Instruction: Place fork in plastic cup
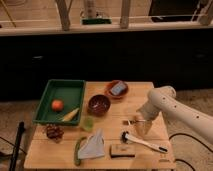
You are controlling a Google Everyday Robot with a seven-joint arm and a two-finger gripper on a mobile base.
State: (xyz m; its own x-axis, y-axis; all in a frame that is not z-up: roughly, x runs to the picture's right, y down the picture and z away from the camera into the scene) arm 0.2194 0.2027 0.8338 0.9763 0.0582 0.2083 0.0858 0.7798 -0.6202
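Note:
The fork [130, 120] lies flat on the wooden table [65, 159], right of centre, its head pointing left. My gripper [142, 126] hangs from the white arm [163, 104] and points down at the fork's right end, open, just above the tabletop. The small light-green plastic cup [88, 123] stands upright well to the left of the fork, just in front of the brown bowl [99, 104]. I cannot tell whether the fingers touch the fork.
A white-handled brush with a black head [143, 142] lies just in front of the gripper. An orange bowl holding a blue sponge [117, 89] sits behind. A green tray [63, 88] with fruit is at the left. A grey cloth [93, 145] and a small block [122, 150] lie near the front edge.

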